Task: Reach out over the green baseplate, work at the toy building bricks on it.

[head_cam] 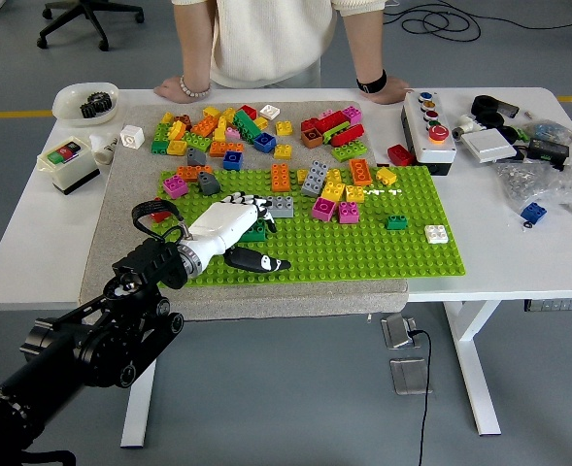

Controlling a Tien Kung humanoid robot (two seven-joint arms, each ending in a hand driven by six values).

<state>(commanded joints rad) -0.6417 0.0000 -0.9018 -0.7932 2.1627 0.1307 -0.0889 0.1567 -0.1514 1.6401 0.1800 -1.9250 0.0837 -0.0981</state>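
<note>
The white left hand (229,225) lies over the flat green studded baseplate (363,248), fingers curled at a dark green brick (255,233) beneath them.

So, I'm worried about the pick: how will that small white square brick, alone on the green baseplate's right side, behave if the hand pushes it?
The small white square brick looks rigid and light. It is low and flat-sided, so it probably won't roll or tip. If pressed onto the green studded baseplate, it likely resists sliding. The left hand is far off.
</note>
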